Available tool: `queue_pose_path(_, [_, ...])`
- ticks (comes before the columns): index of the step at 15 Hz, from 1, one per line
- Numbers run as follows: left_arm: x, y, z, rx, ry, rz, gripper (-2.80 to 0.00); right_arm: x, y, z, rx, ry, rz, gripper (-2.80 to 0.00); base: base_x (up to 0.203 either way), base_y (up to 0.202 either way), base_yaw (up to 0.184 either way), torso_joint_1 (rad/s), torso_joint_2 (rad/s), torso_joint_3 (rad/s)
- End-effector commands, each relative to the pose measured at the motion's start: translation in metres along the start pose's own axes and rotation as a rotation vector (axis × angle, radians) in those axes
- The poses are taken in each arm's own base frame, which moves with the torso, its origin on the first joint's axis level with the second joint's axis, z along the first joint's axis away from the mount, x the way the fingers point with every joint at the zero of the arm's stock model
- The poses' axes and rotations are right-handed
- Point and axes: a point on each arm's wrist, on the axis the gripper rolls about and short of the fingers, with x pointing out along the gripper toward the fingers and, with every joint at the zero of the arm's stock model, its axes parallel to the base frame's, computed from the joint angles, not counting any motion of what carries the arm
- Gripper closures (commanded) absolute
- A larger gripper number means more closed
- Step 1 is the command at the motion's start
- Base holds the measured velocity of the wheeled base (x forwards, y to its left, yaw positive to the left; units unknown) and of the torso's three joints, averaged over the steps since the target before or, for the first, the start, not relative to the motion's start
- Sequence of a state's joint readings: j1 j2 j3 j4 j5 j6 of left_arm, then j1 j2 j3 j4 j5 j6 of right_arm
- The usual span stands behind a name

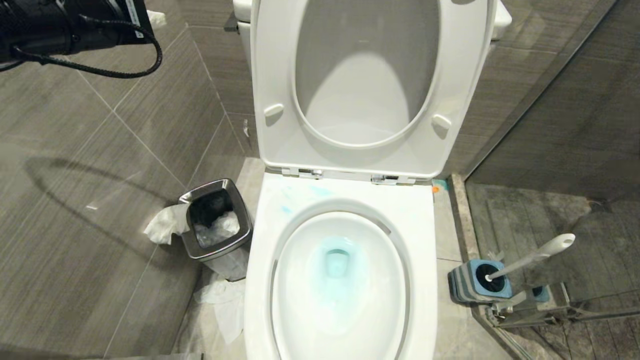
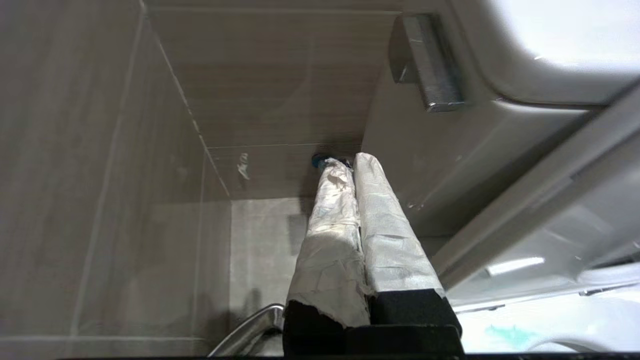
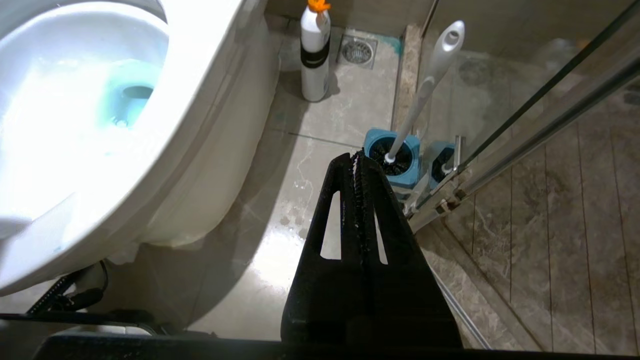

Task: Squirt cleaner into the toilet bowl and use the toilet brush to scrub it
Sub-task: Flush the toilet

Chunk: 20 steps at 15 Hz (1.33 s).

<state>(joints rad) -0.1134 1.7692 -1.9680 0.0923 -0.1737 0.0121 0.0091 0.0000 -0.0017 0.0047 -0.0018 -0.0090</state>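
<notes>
Both hands are pressed together and empty: the right hand (image 3: pixel 357 157) hangs just beside the toilet brush (image 3: pixel 425 90) (handle leaning away, head in its holder), the left hand (image 2: pixel 347 162) raised by the wall.

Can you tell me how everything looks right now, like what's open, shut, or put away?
toilet seat and lid: flipped up.
toilet bowl: water tinted blue.
toilet brush: standing in its holder.
waste bin: open, paper inside.
cleaner bottle: upright on floor.
left gripper: shut, empty.
right gripper: shut, empty.
</notes>
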Motion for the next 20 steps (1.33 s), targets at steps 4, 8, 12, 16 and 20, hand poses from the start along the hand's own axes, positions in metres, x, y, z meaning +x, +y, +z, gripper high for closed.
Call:
queue_pose_path(4, [0.005, -0.004, 0.004, -0.007, -0.061, 0.074, 0.0, 0.0, 0.0, 0.0, 0.0, 0.002, 0.001, 0.0, 0.0, 0.0, 0.0, 0.002, 0.01, -0.102])
queue_pose_path(8, [0.007, -0.013, 0.02, -0.075, -0.249, 0.125, 0.0, 0.0, 0.0, 0.0, 0.0, 0.002, 0.0, 0.0, 0.0, 0.0, 0.0, 0.0, 0.0, 0.0])
queue_pose_path(12, [0.02, -0.033, 0.018, -0.256, -0.318, 0.011, 0.0, 0.0, 0.0, 0.0, 0.0, 0.002, 0.0, 0.0, 0.0, 0.0, 0.0, 0.0, 0.0, 0.0])
queue_pose_path(16, [0.024, -0.048, 0.014, -0.303, -0.284, -0.169, 0.0, 0.0, 0.0, 0.0, 0.0, 0.002, 0.0, 0.0, 0.0, 0.0, 0.0, 0.0, 0.0, 0.0])
queue_pose_path(20, [0.031, -0.058, 0.008, -0.316, -0.26, -0.207, 0.0, 0.0, 0.0, 0.0, 0.0, 0.001, 0.0, 0.0, 0.0, 0.0, 0.0, 0.0, 0.0, 0.0])
